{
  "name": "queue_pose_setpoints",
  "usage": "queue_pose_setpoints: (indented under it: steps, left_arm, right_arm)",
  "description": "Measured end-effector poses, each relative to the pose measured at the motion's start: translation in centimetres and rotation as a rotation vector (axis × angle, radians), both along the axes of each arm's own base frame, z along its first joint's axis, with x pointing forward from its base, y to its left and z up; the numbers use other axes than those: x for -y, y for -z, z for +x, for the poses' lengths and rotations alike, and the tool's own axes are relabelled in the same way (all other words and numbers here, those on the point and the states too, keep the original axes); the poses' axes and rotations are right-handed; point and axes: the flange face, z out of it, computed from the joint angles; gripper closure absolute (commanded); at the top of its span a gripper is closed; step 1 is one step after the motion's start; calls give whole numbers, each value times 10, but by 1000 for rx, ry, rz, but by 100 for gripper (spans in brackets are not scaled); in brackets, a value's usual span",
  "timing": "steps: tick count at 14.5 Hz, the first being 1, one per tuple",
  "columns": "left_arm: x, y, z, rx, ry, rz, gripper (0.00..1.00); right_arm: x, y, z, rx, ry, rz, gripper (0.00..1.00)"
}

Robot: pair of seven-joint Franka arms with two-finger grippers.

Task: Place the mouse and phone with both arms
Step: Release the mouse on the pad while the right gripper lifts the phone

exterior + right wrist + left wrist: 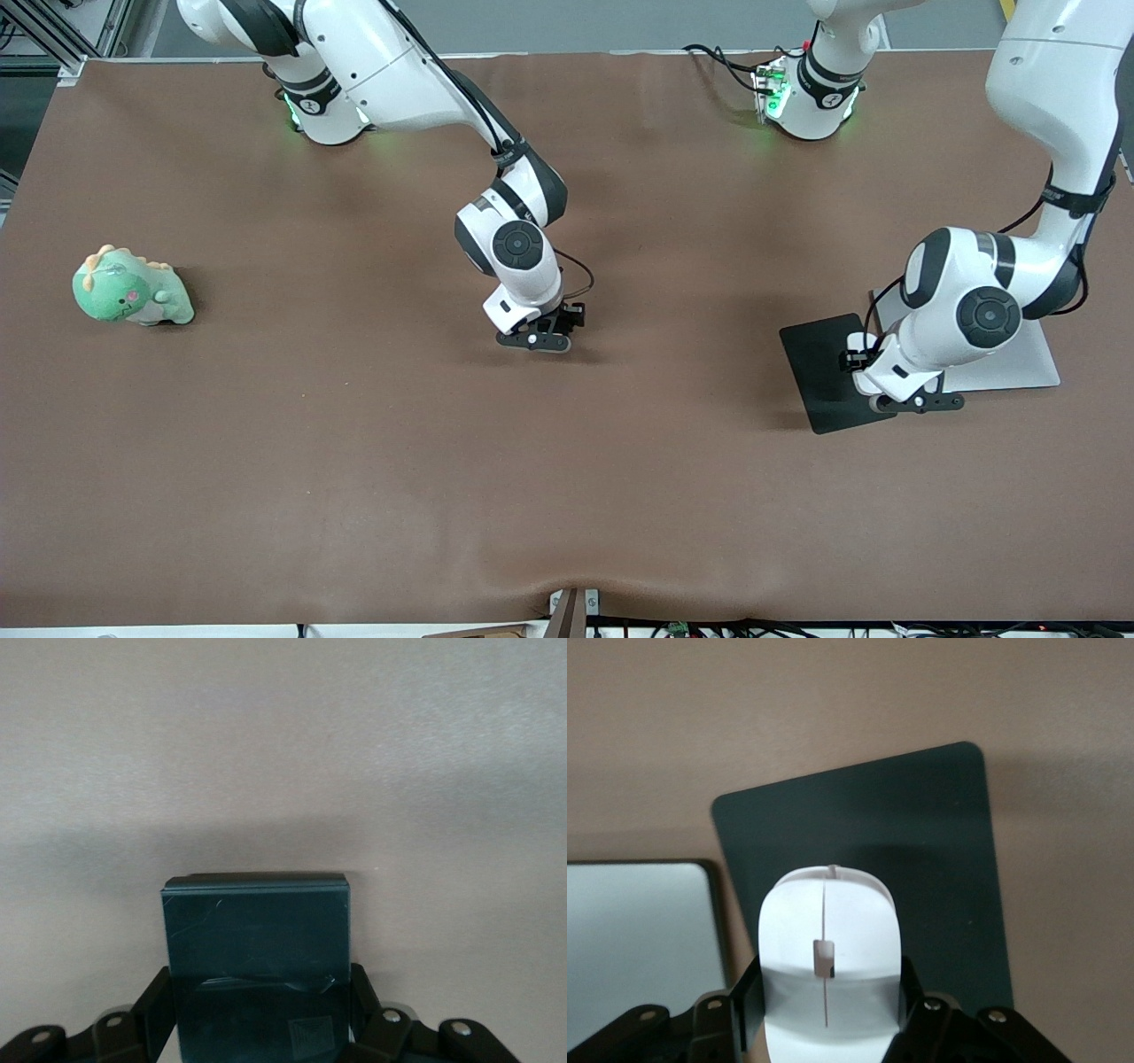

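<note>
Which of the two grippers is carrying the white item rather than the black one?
The left gripper, over the black mouse pad, is shut on the white mouse. The right gripper grips the black phone.

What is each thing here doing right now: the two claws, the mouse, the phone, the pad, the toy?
left gripper: shut on the mouse, over the black mouse pad.
right gripper: shut on the phone, over bare table.
mouse: held, top side showing.
phone: held between the fingers.
black mouse pad: lying flat.
grey slab: flat beside the pad.
green dinosaur toy: lying at the right arm's end, untouched.
</note>
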Motion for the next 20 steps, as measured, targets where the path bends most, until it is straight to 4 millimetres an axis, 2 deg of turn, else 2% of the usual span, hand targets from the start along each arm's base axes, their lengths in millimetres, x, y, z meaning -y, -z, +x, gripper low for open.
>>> queue_pose_setpoints:
  steps: [3,7,8,9,10,12,14,16,17,20]
  left_arm:
    - [4,20,0,0,4,-19,80]
    - [6,40,0,4,4,-40,62]
    - [7,44,0,3,4,-43,51]
    - [7,47,0,5,4,-47,29]
    - [7,50,0,9,4,-51,0]
    - [6,56,0,12,0,-58,0]
    - [3,53,4,28,-6,-60,0]
    - [1,31,16,75,-8,-58,0]
    - [-1,11,24,111,-11,-52,0]
    - [-7,-77,43,207,-40,-33,0]
  right_arm:
    - [5,-13,10,-48,10,-44,100]
    - [32,-48,38,-74,65,-61,100]
    - [43,-57,45,-80,82,-63,100]
    - [53,-67,52,-83,100,-63,100]
    - [64,-76,59,-83,115,-60,100]
    - [89,-86,68,-92,132,-63,100]
    - [118,-86,73,-110,149,-71,100]
    - [154,-88,78,-128,141,-74,100]
    - [174,-90,78,-137,135,-75,100]
    - [218,-95,72,-159,125,-74,100]
